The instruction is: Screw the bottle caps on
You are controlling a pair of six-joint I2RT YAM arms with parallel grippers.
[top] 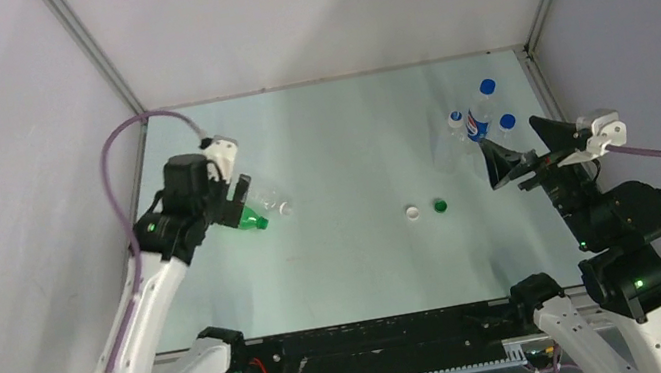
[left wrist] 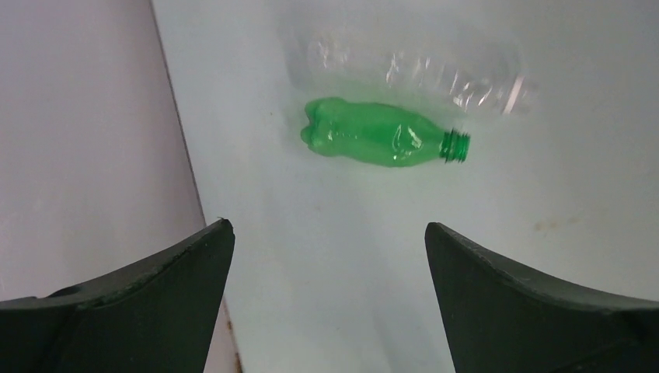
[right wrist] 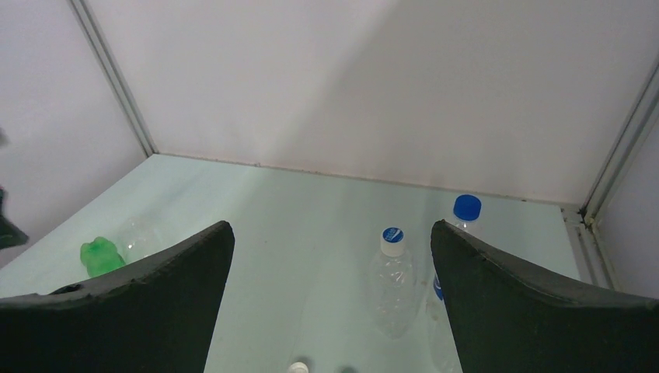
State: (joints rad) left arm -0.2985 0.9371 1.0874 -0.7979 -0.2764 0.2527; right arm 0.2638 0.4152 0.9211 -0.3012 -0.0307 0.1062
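Wide open and holding nothing, the left claw [left wrist: 328, 225] hangs over the left side of the table [top: 338, 134]. The right claw [right wrist: 332, 225], equally spread and empty, is raised at the right side.

The task appears to be at its first step, with neither bottle lifted nor any cap fitted. The green bottle [left wrist: 373, 140] lies on its side below the left claw, its open neck pointing right. The clear bottle [left wrist: 435, 74] lies just beyond it, nearly touching.

The next move probably calls for the left claw to close on the green body, leaving the neck free, without nudging the clear bottle. Three blue-capped bottles [top: 482, 115] stand at the far right, close to the right claw's path. Mid-table, the white cap [top: 411, 212] and the green cap [top: 440, 205] sit just beside each other, so picking one needs care.
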